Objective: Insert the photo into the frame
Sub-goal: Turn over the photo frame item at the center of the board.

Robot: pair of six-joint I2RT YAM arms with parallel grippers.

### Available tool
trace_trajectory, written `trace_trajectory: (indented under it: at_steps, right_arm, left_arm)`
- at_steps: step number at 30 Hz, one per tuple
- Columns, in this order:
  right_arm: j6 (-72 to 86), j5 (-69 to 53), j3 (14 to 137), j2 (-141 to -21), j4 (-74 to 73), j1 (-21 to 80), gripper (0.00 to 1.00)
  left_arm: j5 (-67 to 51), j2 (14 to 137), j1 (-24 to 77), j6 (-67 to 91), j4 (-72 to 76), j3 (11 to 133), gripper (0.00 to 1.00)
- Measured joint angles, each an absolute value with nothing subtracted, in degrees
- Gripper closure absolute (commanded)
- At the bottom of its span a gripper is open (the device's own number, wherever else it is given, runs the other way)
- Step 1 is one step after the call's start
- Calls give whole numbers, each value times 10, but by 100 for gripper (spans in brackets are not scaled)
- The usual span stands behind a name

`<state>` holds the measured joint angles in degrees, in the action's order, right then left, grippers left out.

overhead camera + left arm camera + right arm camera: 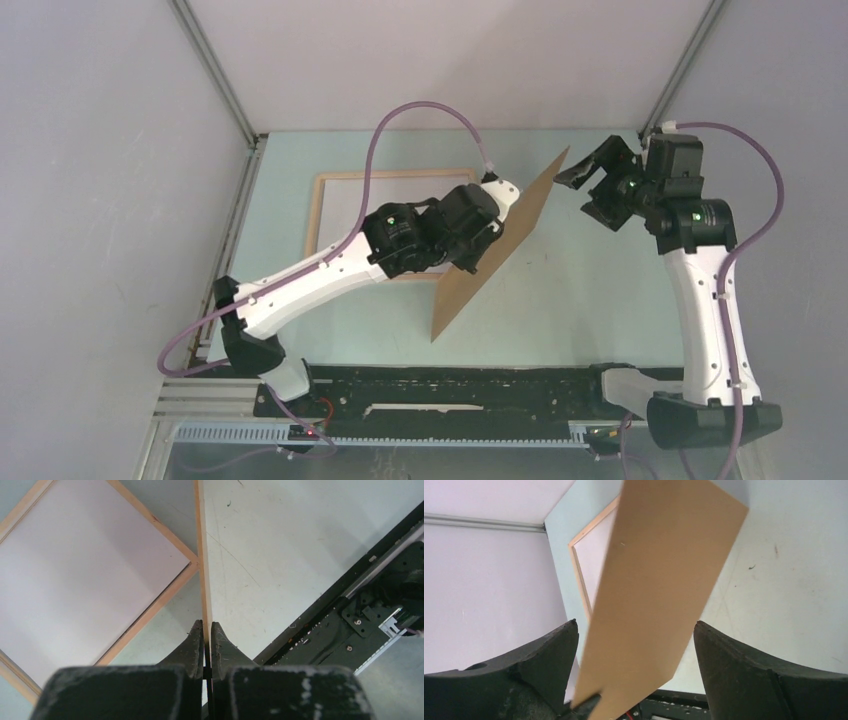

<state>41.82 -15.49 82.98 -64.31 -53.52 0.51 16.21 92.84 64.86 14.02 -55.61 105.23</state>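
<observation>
The photo (500,245) stands on edge above the table, tilted, with its brown board back facing the right arm. My left gripper (488,228) is shut on it near the middle of its long edge. In the left wrist view the thin edge of the photo (202,555) runs straight out from between the gripper (207,626) jaws. The frame (322,215), pale wood with a white inside, lies flat at the table's back left, partly hidden by the left arm. My right gripper (592,190) is open by the photo's far upper corner. Its fingers (556,645) stand wide apart, with the photo's brown back (659,590) just ahead of them, untouched.
A black rail (450,385) runs along the near edge of the table, in front of both arm bases. Grey walls with metal posts (215,75) close in the table at the left, back and right. The frame's wooden rail (150,612) lies just left of the left gripper.
</observation>
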Motion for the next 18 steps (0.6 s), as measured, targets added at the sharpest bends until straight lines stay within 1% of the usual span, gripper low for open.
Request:
trace_trajectory:
  at_steps: [4,9,12,13,14,18]
  right_arm:
    - [437,-130,878,-683,-567,46,10]
    - [445,-83,884,-705,-604,70,18]
    - [446,-56,884,-715,-623,76,21]
    - [447,-47,882,-716,-626,77,23]
    - [449,-39,878,-716,-627,79,24]
    - [461,-9,832,-697,-628,88,36]
  left_arm:
    - [185,932,683,141,-563,1052,100]
    - [210,962,720,147,-572,1077,100]
    - [220,981,736,150,-572,1091,100]
    - [223,987,741,151,-572,1094,100]
    - [224,991,745,152,-572,1097,97]
    - [220,997,752,159,-571,1098,94]
